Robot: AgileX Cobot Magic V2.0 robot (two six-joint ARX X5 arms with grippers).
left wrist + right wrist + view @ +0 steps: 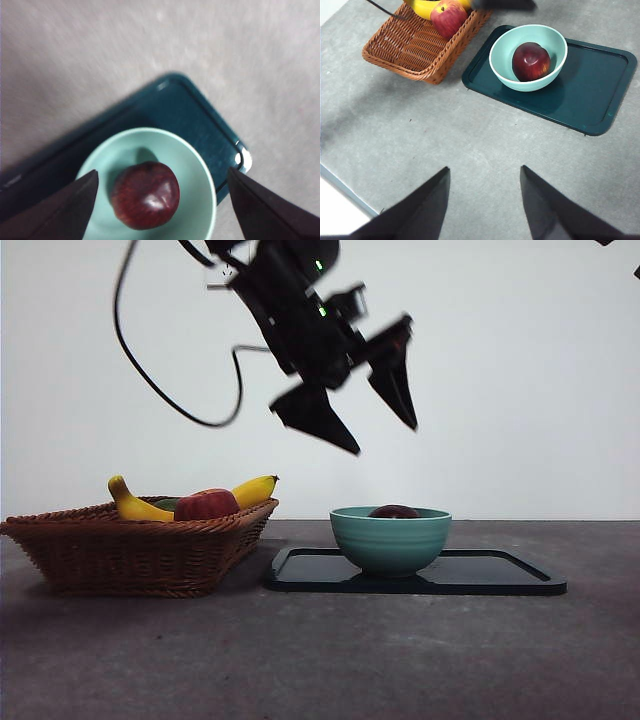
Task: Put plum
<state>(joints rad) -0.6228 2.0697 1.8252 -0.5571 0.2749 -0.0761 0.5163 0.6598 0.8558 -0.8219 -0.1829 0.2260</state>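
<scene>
Black left claw (385,440): jaws spread, empty, hanging above the bowl. Right claw (485,200): likewise spread and empty, waiting well back over bare bench (445,140). Plum (145,195): dark maroon, resting inside the pale green bowl (200,170), which stands on the dark tray (600,95). Wicker basket (130,550) beside tray: red apple (206,505), banana (135,505). Left claw appears about to reach down and grasp the plum.

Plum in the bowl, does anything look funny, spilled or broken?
No. The plum sits whole inside the green bowl, upright on the dark tray. The left hand hangs open above it, holding nothing.
</scene>
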